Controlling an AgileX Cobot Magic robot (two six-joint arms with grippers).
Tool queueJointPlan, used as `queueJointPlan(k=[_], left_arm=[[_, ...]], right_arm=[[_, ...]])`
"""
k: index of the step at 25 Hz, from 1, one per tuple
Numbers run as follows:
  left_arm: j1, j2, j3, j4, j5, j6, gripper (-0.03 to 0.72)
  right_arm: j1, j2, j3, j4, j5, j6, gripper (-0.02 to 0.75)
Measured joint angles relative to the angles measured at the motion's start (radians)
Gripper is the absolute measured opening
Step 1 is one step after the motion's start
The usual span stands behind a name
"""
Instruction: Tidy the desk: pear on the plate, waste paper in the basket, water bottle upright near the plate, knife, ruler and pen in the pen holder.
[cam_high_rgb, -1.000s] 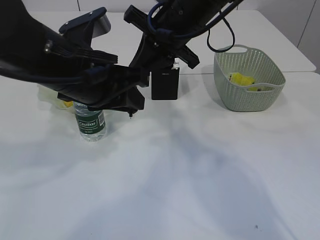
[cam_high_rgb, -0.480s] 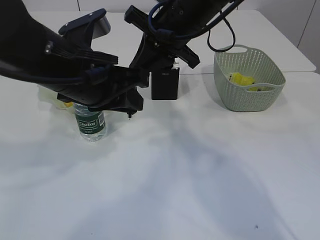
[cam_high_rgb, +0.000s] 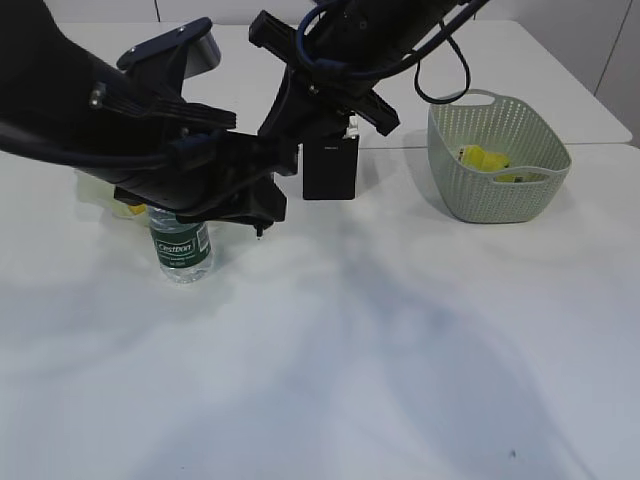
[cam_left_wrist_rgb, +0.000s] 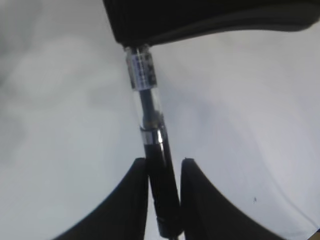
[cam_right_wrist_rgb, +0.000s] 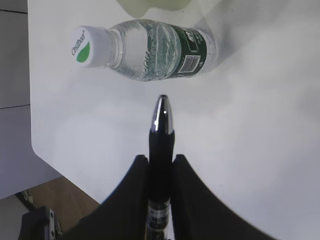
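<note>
- White table is carrying everything; a thin seam is running across its far part.
- Pen is hanging clear of the table, a black barrel with a clear, labelled section toward one end.
- Left hand is pinching the black barrel, both fingers pressing its sides; beyond them the pen's clear end is running up under a dark body at the top of the left wrist view.
- Right hand is clamping the same pen too, narrow, with the rounded glossy end poking out past its fingers.
- Water bottle is standing upright under the left arm, white cap on, green label facing forward, just beside the plate.
- Pear is showing only as a small yellow patch at the plate, mostly hidden by the arm.
- Pen holder is standing upright at mid-table behind the arms; its contents are too hidden to tell.
- Basket is sitting well to the right, with the waste paper lying inside it.
</note>
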Motion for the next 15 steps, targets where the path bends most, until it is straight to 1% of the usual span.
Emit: queueJointPlan(k=[5,15], left_arm=[[0.000,0.000,0.000,0.000,0.002,-0.008,0.118],[0.000,0.000,0.000,0.002,0.002,-0.010,0.113]], right_arm=[[0.000,-0.004,0.000,0.002,0.003,-0.006,0.088],[0.000,-0.008,0.000,0.002,0.004,-0.015,0.089]])
